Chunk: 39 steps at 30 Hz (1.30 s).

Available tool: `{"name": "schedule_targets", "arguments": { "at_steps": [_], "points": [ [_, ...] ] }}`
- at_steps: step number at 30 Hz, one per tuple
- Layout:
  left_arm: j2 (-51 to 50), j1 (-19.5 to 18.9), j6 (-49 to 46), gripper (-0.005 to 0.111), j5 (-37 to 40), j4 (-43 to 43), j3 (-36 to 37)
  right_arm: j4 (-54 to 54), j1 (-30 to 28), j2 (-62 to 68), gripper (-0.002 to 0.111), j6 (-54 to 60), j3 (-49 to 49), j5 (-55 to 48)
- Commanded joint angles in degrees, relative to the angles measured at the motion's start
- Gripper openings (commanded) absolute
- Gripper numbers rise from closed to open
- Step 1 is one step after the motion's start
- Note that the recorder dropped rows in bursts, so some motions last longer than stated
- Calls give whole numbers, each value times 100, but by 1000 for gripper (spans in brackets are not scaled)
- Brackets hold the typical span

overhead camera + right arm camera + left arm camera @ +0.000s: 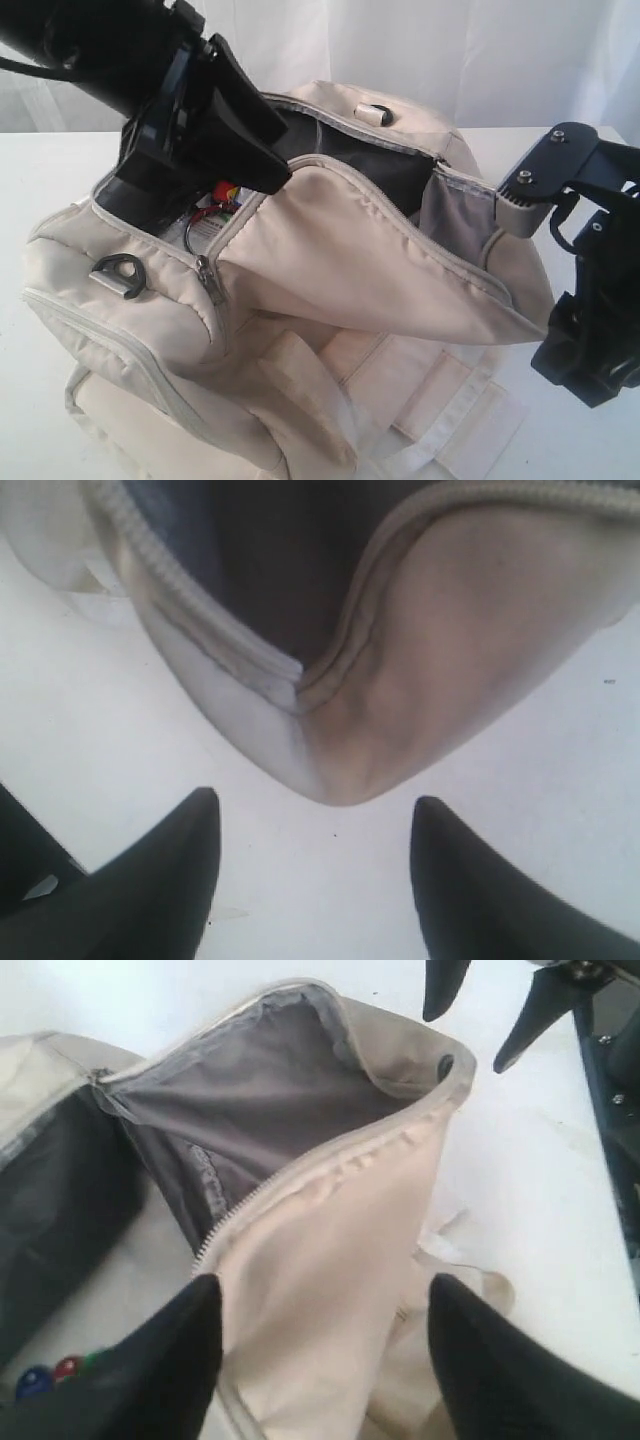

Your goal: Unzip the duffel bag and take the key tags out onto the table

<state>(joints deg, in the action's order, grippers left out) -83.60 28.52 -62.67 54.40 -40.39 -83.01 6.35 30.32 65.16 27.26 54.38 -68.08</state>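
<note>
Cream duffel bag (130,320) unzipped on counter (25,150), key tags (222,200) inside beside left jaws; left and right jaws apart, empty. Risks pinching lining (250,1090) or flap (360,250), perhaps missing half-hidden tags

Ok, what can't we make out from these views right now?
- Key tags: the exterior view shows only a red-green sliver in the duffel bag opening; the left arm covers the rest. In the left wrist view they are blurred blobs, cut off at the corner.
- Whether the left gripper touches the tags: no view shows it.
- Bag interior: dark, shadowed lining.
- Right gripper: partly cut off by the exterior view's edge.
</note>
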Motion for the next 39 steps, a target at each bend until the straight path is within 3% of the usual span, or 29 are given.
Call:
{"name": "schedule_targets", "arguments": {
  "at_steps": [1,11,15,17,21,25,34,37,39],
  "points": [
    [-250,26,-399,78,-233,-303,-26,-42,-10,-54,53,-65,46,103],
    [-883,26,-531,79,-739,-568,-26,-42,-10,-54,53,-223,46,288],
    [-986,26,-531,77,-391,-682,-26,-42,-10,-54,53,-223,46,384],
    [-1035,26,-508,67,181,-851,-26,-60,-10,-63,53,-223,80,492],
    [-1035,26,-508,31,1371,-1257,-26,-212,-10,-113,52,-248,454,519],
    [-1035,55,-466,0,1557,-1858,-10,-517,-10,-308,52,-510,1037,652],
    [-1002,765,27,2,1557,-1949,131,-635,-10,-648,52,-854,1641,871],
    [-1002,1009,330,16,1557,-1864,165,-635,-10,-658,52,-981,1641,899],
    [-1002,1138,573,33,1557,-1769,165,-501,-10,-646,52,-985,1641,907]
  ]
}}
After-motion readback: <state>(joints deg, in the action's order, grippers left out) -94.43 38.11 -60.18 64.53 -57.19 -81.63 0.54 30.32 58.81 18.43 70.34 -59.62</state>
